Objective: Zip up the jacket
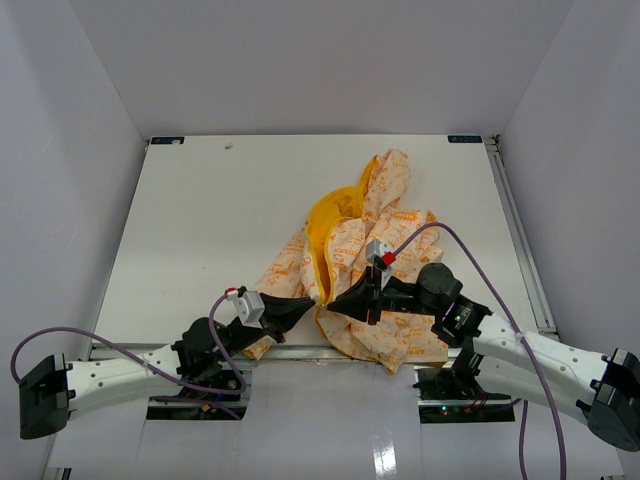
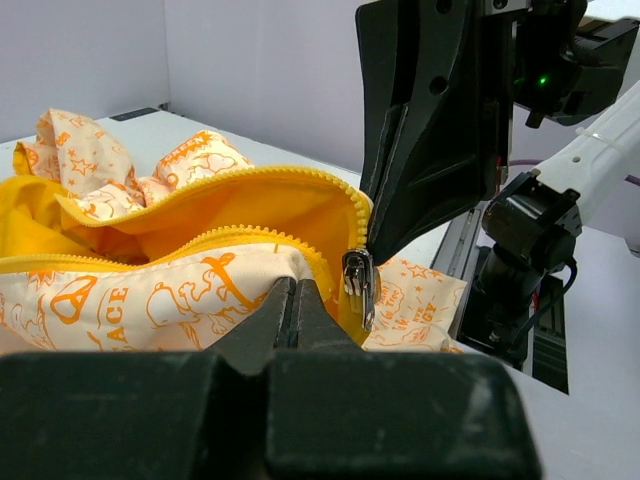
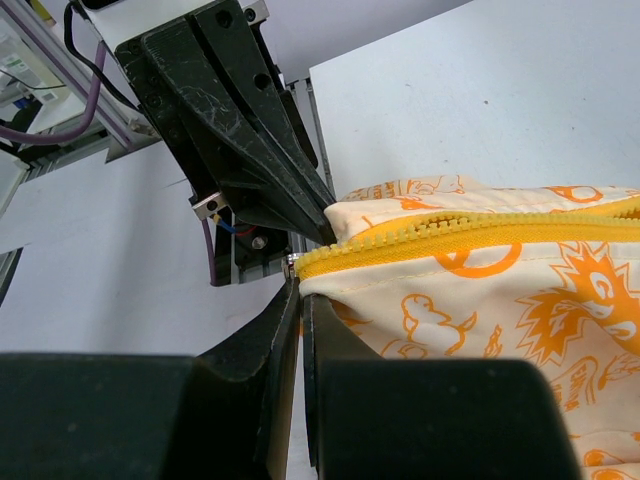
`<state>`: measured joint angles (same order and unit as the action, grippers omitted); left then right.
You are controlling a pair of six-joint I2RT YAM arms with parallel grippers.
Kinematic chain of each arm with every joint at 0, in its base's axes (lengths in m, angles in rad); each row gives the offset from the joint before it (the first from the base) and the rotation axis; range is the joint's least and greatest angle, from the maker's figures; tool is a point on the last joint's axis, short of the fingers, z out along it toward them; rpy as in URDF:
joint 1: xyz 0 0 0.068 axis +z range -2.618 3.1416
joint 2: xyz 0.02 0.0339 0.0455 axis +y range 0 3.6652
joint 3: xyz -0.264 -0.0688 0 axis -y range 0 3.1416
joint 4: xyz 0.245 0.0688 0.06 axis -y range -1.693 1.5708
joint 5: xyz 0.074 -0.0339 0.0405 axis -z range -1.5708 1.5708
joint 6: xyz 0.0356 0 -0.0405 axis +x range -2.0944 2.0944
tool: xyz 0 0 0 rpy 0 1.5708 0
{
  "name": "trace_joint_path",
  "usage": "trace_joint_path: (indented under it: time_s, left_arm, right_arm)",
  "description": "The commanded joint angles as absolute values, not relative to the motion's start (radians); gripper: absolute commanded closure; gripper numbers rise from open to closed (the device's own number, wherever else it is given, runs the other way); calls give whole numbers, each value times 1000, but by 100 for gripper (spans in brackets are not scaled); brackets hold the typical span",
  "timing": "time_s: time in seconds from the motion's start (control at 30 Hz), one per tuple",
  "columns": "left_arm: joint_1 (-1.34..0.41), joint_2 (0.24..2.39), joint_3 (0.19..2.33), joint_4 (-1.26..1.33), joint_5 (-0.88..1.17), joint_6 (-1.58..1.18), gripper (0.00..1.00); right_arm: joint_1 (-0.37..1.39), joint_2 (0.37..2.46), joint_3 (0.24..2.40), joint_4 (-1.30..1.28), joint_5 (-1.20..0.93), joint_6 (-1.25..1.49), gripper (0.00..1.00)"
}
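Top external view: at lower centre of the white worktop (image 1: pixel 200 220), the cream-white orange-printed jacket (image 1: pixel 375 250) is pinched by closed left fingers (image 1: pixel 290 312), presumably as an anchor, while its silver zipper slider (image 2: pixel 357 285) is clamped by right fingers (image 1: pixel 348 300).

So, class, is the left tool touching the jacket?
Touching. The left wrist view shows the left tool shut, its tips pressed into the jacket at the cream fabric edge, with no gap.

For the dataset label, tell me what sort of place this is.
Probably a robot test booth in a lab: plain white walls box in a white table, two robot arms are bolted at its near edge, and a jacket lies on it.
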<state>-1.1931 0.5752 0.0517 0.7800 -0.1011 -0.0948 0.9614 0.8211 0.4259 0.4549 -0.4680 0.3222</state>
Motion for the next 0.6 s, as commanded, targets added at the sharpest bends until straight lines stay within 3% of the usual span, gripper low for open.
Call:
trace_joint_path:
  time_s: [0.0, 0.23, 0.57]
  left_arm:
    - [-1192, 528, 9, 827, -80, -104, 100]
    - [-1192, 424, -40, 828, -72, -92, 100]
    - [-1192, 471, -26, 818, -50, -76, 100]
  right_arm:
    - [954, 816, 419, 509, -488, 321, 92]
    - [946, 816, 416, 510, -509, 324, 92]
    - [924, 815, 428, 520, -539, 339, 92]
